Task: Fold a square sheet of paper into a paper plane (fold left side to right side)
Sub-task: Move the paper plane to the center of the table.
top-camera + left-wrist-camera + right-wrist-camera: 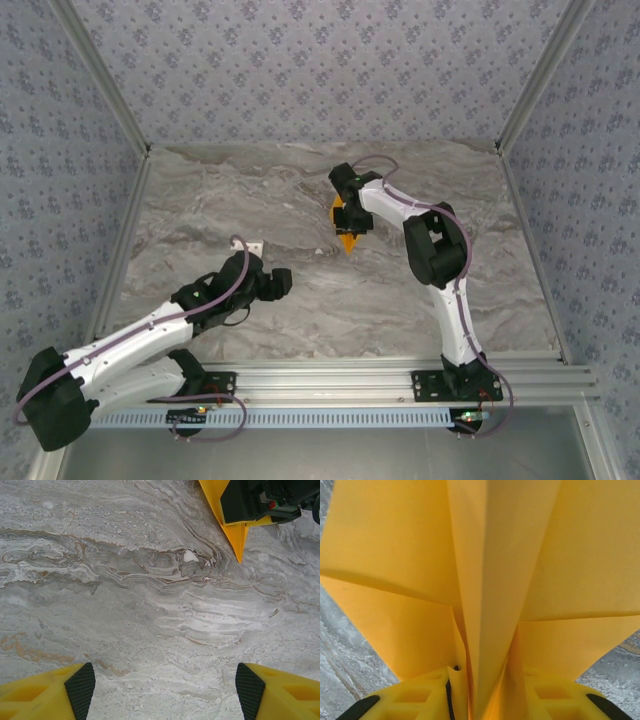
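Paper plane: the orange-yellow paper plane is folded to a slim dart. It sits over the middle-right of the marbled surface, with its keel between the fingers of the right hand.
Long axis: it runs from far to near in the top view, with the pointed tip toward the arm bases.
Right hand: the folds stand up from between its fingers. A thin dark gap shows beside the keel, so I cannot tell if it pinches the paper.
Left hand: the left hand is wide open, empty and well apart. The tip lies ahead and to the right of it.
Nearer arm: the right one.
Judgement: the folding looks finished, so the next move is probably to set the plane down along this axis.
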Robot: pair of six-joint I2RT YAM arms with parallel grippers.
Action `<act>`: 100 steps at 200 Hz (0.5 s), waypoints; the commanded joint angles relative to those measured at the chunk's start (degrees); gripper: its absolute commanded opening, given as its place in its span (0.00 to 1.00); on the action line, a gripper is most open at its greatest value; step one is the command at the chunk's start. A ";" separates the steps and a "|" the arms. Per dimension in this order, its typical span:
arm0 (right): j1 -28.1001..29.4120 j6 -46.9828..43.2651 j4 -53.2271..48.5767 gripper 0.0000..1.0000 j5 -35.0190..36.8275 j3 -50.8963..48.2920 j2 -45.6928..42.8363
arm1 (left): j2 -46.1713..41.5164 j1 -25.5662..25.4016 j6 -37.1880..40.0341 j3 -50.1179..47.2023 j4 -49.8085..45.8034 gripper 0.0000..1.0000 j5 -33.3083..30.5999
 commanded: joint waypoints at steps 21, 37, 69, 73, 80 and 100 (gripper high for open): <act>0.81 -1.59 -4.05 0.39 2.08 1.70 -1.00 | -0.58 0.17 0.20 0.37 -2.09 0.77 -0.16; 1.02 -2.17 -4.75 0.41 2.96 1.74 -2.61 | -0.49 0.23 0.21 0.61 -2.42 0.77 -0.38; 1.39 -3.00 -6.94 0.47 4.65 1.67 -5.72 | 0.01 1.45 -0.47 1.13 -2.95 0.80 -0.01; 1.45 -3.11 -7.22 0.47 4.69 1.57 -6.11 | -0.01 1.68 -0.54 1.23 -2.99 0.80 0.24; 1.49 -3.21 -7.54 0.50 4.85 1.33 -6.96 | -0.06 2.37 -0.61 1.32 -3.01 0.81 0.81; 1.78 -3.26 -7.92 0.53 4.81 -0.33 -10.50 | -0.35 5.06 -0.55 2.22 -4.00 0.83 3.05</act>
